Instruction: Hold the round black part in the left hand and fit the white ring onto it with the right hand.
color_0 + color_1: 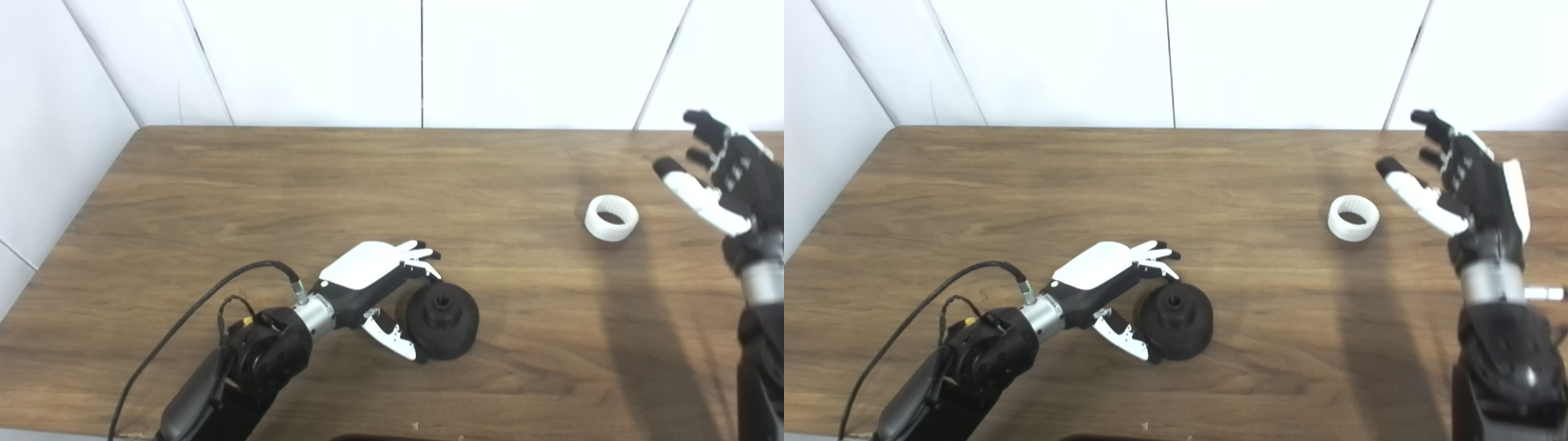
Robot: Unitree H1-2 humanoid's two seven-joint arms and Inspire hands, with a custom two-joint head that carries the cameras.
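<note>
Black round part (442,320) cupped loosely by left hand (373,272) on wooden table (306,196), fingers curled around it, white ring (611,217) left far right, right hand (1464,177) raised beside it, fingers spread.

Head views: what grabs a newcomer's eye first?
The left hand at front centre, its fingers curled around the round black part on the table. Then the white ring lying alone at right, with the right hand raised open beside it.
</note>
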